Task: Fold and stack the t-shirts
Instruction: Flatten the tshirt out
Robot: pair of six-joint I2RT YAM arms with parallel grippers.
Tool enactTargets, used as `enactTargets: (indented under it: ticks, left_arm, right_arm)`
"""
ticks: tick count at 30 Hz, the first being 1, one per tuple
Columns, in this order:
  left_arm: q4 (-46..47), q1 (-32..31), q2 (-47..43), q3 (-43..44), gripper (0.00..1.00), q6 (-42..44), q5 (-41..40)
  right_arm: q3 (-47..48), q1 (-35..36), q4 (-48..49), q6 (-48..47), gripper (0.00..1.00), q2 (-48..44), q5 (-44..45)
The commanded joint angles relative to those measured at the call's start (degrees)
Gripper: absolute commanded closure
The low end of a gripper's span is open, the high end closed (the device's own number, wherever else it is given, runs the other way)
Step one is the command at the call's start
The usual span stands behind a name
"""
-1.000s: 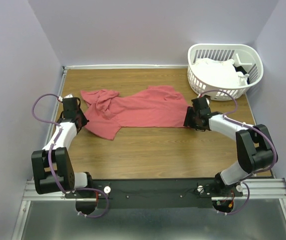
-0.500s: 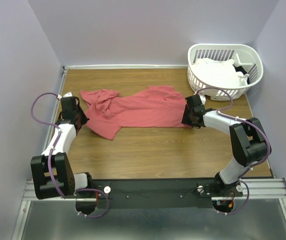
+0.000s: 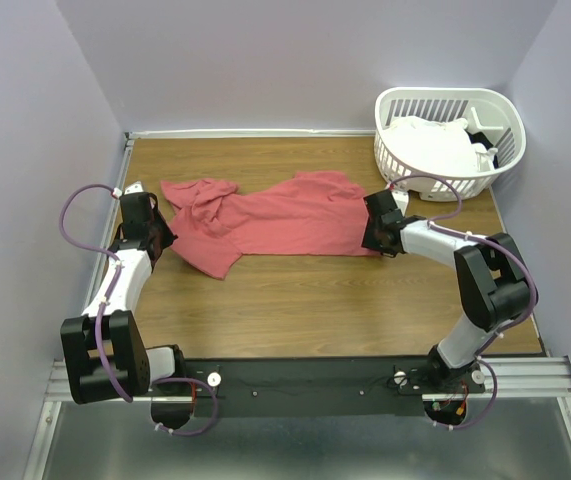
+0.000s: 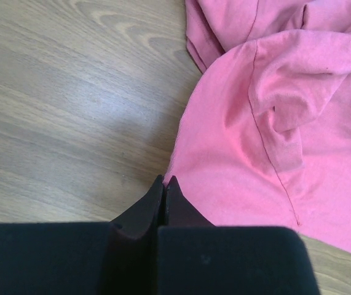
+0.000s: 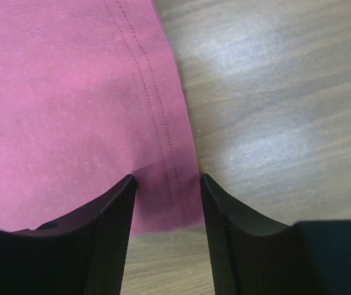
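Now: coral-red t-shirt (image 3: 265, 220) spread on desk (image 3: 295, 300), toward far side, long axis running left–right. Hem end points right. Crumpled sleeve-and-collar end points left, one lobe sagging toward near-left. Right jaws apart, straddling stitched hem corner, cloth lying between them. Left jaws pressed together, tips at shirt's left edge; cannot tell whether cloth caught. White t-shirts (image 3: 430, 148) heaped in basket (image 3: 445, 98), desk's far-right corner.

The coral-red t-shirt (image 3: 275, 215) is soft, matt knit cloth with a double-stitched hem. The table (image 3: 295, 300) is smooth wood-grain with a slight sheen. The far-right basket (image 3: 435, 92) is smooth white plastic, holding matt white shirts (image 3: 430, 150).
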Motion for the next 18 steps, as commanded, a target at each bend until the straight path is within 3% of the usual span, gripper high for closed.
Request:
enactTargets:
  ticks: [1,10,13,18]
  left_arm:
    - [0.80,0.32,-0.91,-0.40,1.00,-0.49,0.99]
    - [0.62,0.32,-0.73,-0.31,1.00,-0.31,0.64]
    - [0.62,0.32,-0.55,-0.31,1.00,-0.40,0.82]
    - [1.06,0.32,-0.55,-0.31,1.00,-1.10,0.46]
  right_arm:
    - [-3.62,0.15,-13.90,1.56,0.46,2.13,0.58]
    - [-4.15,0.15,-15.40,3.50,0.48,4.68,-1.36]
    - [-4.24,0.33,-15.40,3.50,0.61,4.94,-1.18]
    - [-3.18,0.24,-15.40,3.15,0.95,4.68,-1.53]
